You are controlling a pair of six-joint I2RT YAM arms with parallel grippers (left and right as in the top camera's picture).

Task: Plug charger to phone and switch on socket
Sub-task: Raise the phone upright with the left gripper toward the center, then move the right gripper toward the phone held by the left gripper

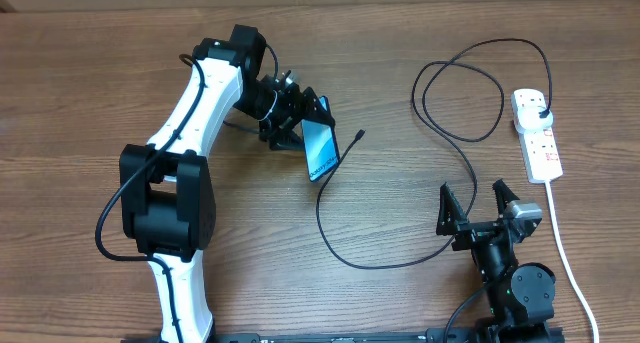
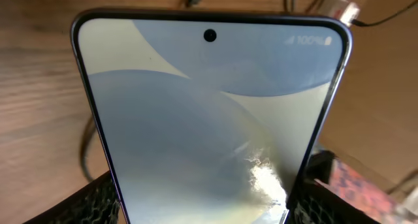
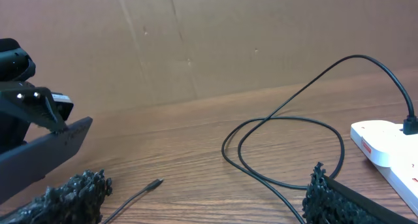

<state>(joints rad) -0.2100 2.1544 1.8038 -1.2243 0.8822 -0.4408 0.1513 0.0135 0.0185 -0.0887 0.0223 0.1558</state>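
your left claw (image 1: pixel 308 123) is clamped on the long edges of the phone (image 1: pixel 322 151), near its middle, holding it tilted above the wooden table (image 1: pixel 100 83); your right claw (image 1: pixel 476 205) stands wide open, holding nothing; the phone is slim glass and metal, likely slick and fragile, so squeeze gently; the charger (image 3: pixel 356 56) is thin, limp black cable; i'd pinch it just behind the small stiff connector tip (image 1: pixel 358 136), near the phone; its plug (image 1: pixel 541 114) sits in the white plastic socket (image 1: pixel 540 148).
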